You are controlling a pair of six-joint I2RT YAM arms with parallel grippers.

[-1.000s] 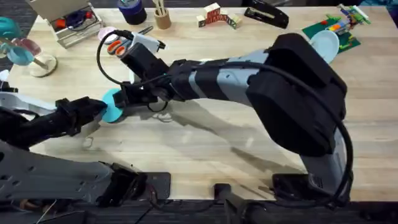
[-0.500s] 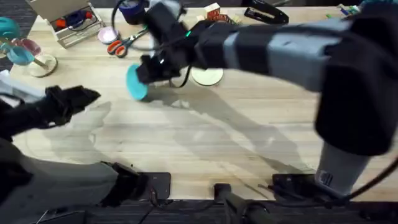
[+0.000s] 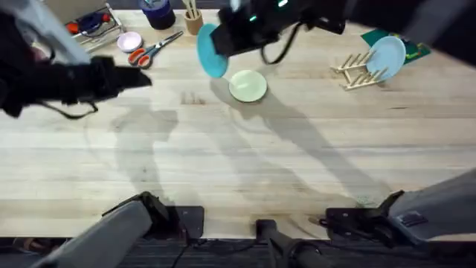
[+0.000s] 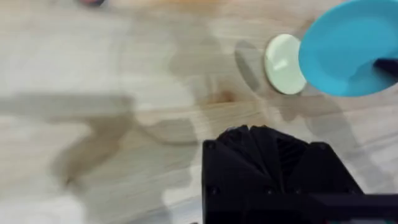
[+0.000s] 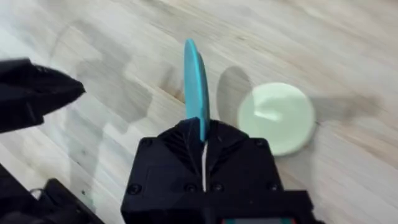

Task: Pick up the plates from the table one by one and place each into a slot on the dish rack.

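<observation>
Wooden surface (image 3: 245,171) below, our right tool (image 5: 202,134) pinches the teal plate (image 3: 210,50), now carried up toward the dish rack (image 3: 358,73). Left tool (image 3: 123,78): we cannot tell its state.

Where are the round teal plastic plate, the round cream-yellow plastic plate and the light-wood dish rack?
round teal plastic plate (image 3: 211,49), overhead view, its face.
round cream-yellow plastic plate (image 3: 247,85), overhead view, its centre.
light-wood dish rack (image 3: 355,73), overhead view, its pegs.
</observation>
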